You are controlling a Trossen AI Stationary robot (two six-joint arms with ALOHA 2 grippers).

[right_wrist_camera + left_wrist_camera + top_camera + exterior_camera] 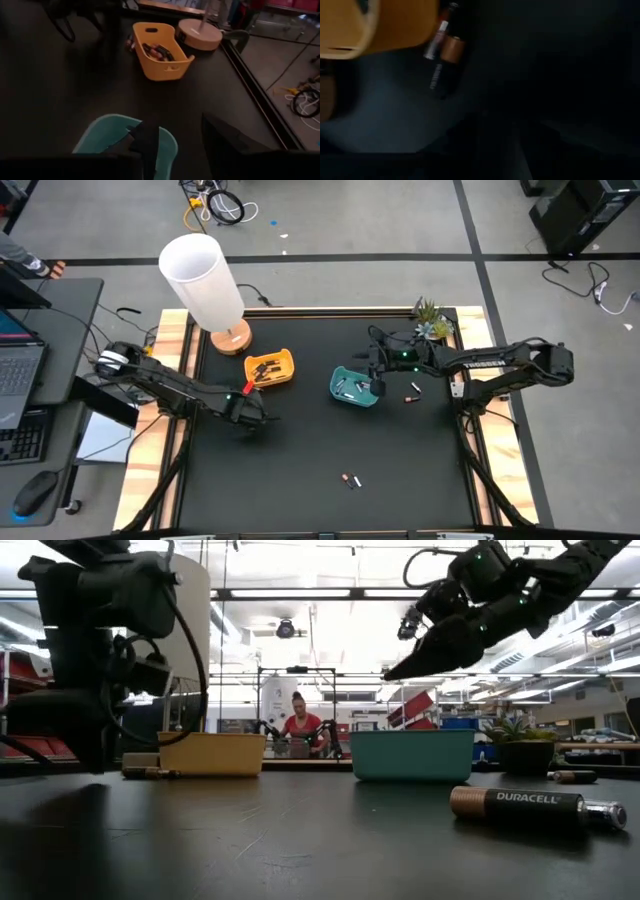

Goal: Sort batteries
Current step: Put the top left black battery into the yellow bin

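Black tabletop from above: the right gripper (379, 387) hangs over the teal tray (355, 386), the left gripper (252, 412) below the yellow tray (270, 368), two loose batteries (350, 480) near the front lying close together. Level with the table, one battery (530, 807) looks hard, smooth and prone to roll, best pinched across its middle. At the wrists, the right fingers (147, 142) stand apart and empty; the left jaws I cannot tell

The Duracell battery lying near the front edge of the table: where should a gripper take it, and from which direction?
Grip the Duracell battery around the middle of its dark body, coming straight down from above. It lies flat on its side on the table, so only its rounded flanks are free; set the fingers across its long axis. A pale battery lies beside it, so close narrowly.
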